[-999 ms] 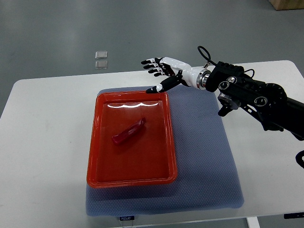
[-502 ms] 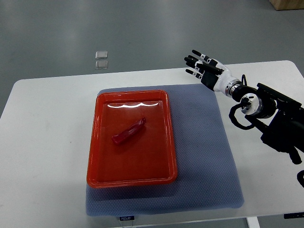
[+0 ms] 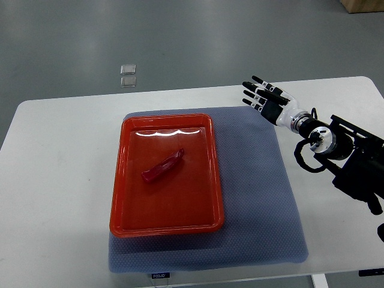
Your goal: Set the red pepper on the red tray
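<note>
One red pepper in red tray, right hand fingers spread, empty, mat label unreadable.

My right hand hangs at the far right, fingers spread and empty, its black forearm reaching in from the right edge.

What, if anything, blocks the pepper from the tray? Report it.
Nothing visible does: the red pepper already lies inside the red tray. The right hand is open, off to the tray's upper right, holding nothing.
</note>
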